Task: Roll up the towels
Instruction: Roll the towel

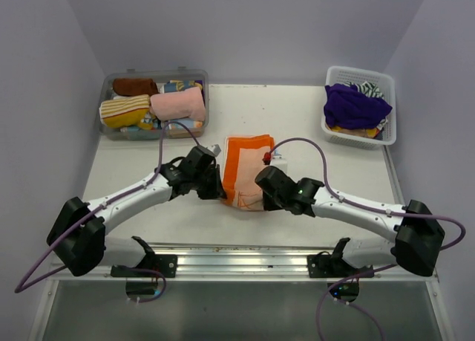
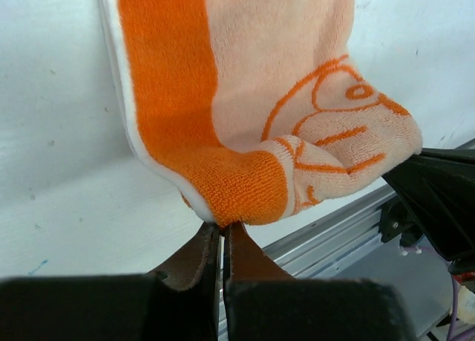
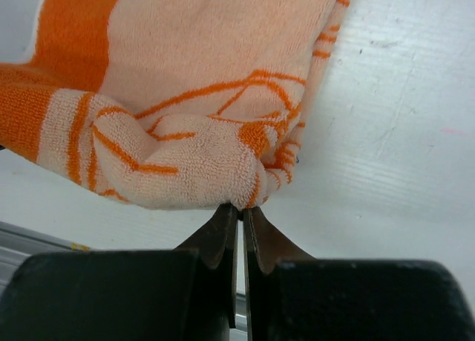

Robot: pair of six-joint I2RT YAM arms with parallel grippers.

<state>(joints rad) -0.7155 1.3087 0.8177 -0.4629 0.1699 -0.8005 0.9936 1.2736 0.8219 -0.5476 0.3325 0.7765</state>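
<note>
An orange-and-cream towel [image 1: 245, 166] with a cartoon print lies in the middle of the table, its near end curled up off the surface. My left gripper [image 1: 220, 192] pinches that near edge at the orange-striped left corner [image 2: 237, 192], jaws shut on the cloth. My right gripper [image 1: 261, 202] is shut on the right corner of the same edge [image 3: 245, 185]. Between the two grips the near end bulges into a first fold. More towels sit in two containers at the back.
A clear bin [image 1: 111, 125] at the back left holds rolled towels, striped yellow [image 1: 124, 109], pink [image 1: 178, 103] and brown [image 1: 135, 85]. A white basket [image 1: 386, 137] at the back right holds a purple towel [image 1: 352, 105]. An aluminium rail [image 1: 245, 261] runs along the near edge.
</note>
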